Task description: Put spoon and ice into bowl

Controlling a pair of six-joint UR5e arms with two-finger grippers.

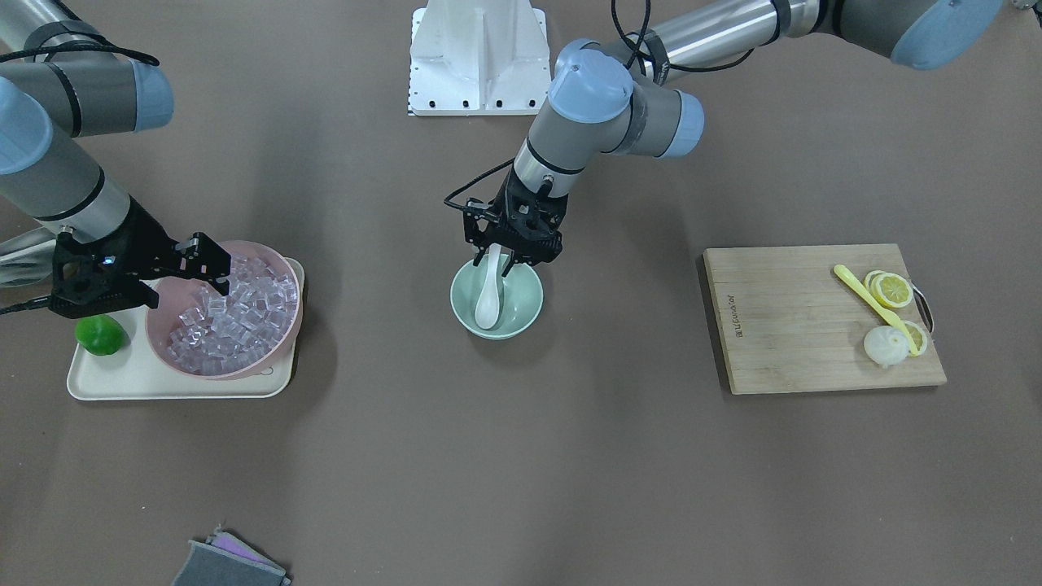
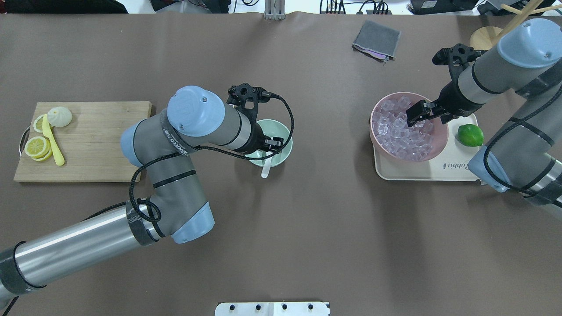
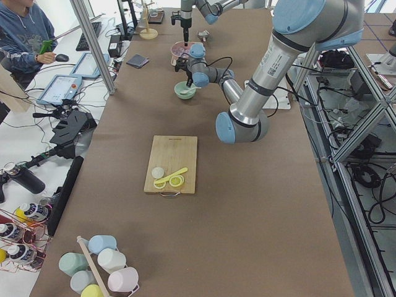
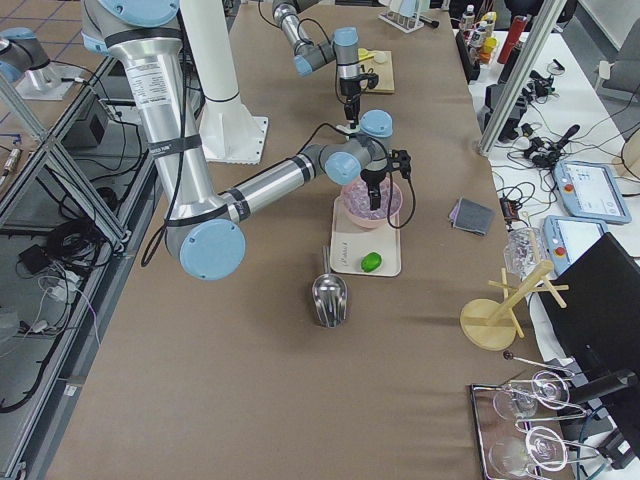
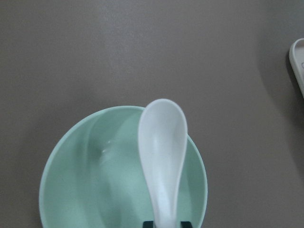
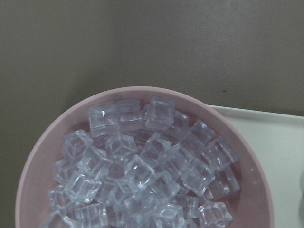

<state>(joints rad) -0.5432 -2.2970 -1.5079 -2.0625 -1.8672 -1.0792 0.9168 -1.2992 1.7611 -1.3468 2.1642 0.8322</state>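
Note:
The white spoon (image 1: 488, 299) rests, scoop down, in the mint-green bowl (image 1: 523, 316) at mid-table. My left gripper (image 1: 498, 262) is opening around the handle just above the bowl's near rim. The left wrist view shows the scoop (image 5: 161, 142) in the bowl (image 5: 85, 166), its tip reaching the rim. Several clear ice cubes (image 1: 228, 317) fill a pink bowl (image 1: 286, 268). My right gripper (image 1: 216, 264) hovers over that ice, looks open, and holds nothing. The right wrist view shows only ice (image 6: 137, 171), with no fingers in it.
The pink bowl stands on a cream tray (image 1: 163, 382) beside a green lime (image 1: 100, 334). A wooden cutting board (image 1: 798, 325) bears lemon slices, a bun and a yellow utensil (image 1: 871, 301). A grey cloth (image 1: 228, 566) lies at the far edge. A metal scoop (image 4: 330, 295) lies near the tray.

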